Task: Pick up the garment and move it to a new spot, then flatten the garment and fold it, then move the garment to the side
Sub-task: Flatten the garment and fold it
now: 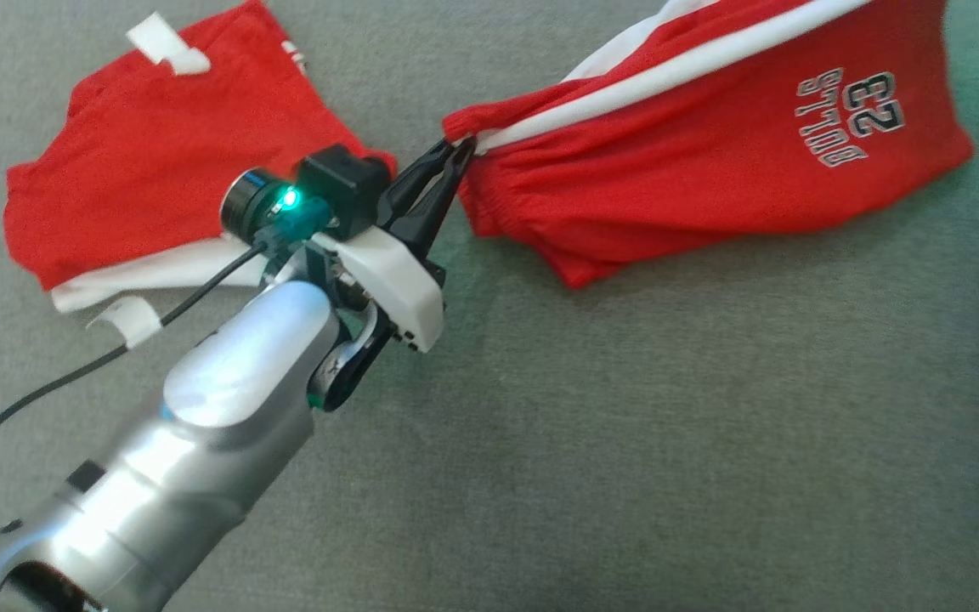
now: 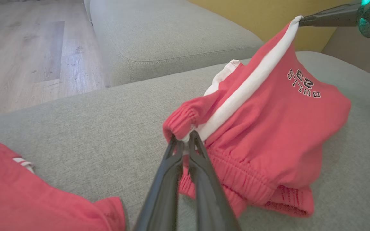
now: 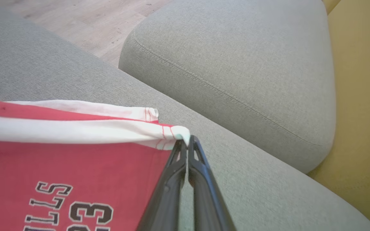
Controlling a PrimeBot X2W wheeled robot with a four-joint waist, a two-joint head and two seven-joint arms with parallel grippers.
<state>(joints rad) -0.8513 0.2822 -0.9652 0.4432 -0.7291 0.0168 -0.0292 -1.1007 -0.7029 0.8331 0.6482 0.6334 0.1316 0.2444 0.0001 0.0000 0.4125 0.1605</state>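
While the red shorts (image 1: 710, 161) are held up at two corners, their lower folds appear to rest on the grey sofa cushion (image 1: 625, 442). The elastic waistband corner, beside the white side stripe (image 2: 252, 83), is clamped by the left gripper (image 1: 460, 153). The white hem corner at the stripe's far end is pinched tight by the right gripper (image 3: 188, 139). The BULLS 23 print (image 1: 851, 115) is seen upside down in the head view. A second red garment (image 1: 158, 161) is laid on the same cushion, left of the left gripper and apart from the shorts. A wooden floor (image 2: 27, 48) and a yellow wall (image 3: 361, 96) are seen beyond the sofa.
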